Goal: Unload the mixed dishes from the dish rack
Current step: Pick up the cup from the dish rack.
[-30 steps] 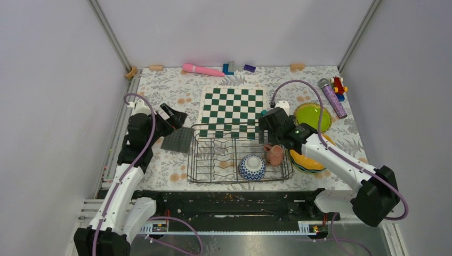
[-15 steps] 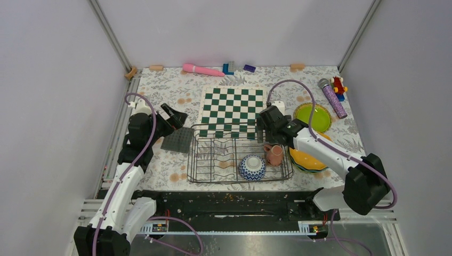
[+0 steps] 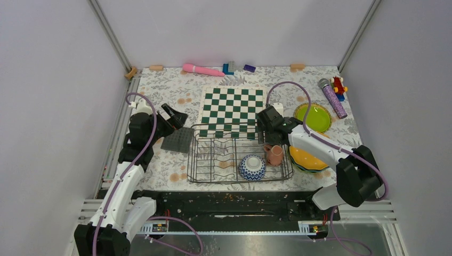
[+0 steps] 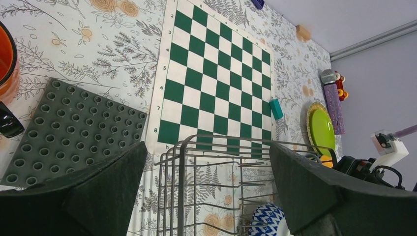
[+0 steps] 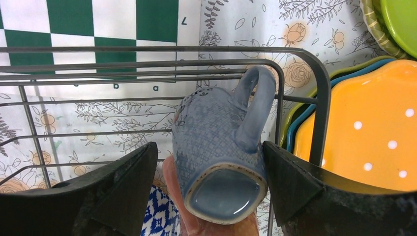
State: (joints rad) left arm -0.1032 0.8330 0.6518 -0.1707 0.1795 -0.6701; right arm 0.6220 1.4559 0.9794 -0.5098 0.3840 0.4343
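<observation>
Quantity one each: rack (image 3: 221, 157), blue-and-white bowl (image 3: 251, 166), chessboard (image 3: 233, 109), studded grey mat (image 3: 177, 140), pink wand (image 3: 202, 70), glitter microphone (image 3: 333, 98) and toy figure (image 3: 338, 84). Cups, three: one pink mug (image 3: 274, 154) and one grey cup (image 5: 216, 147) at centre right of the top view, and one orange cup (image 4: 6, 64) at the left edge of the left wrist view. Plates, four: one lime green plate (image 3: 313, 117) at right of the top view and a stack of three (image 3: 305, 161) just below it; tan blocks (image 3: 156, 68), three, along the upper edge of the tabletop.
</observation>
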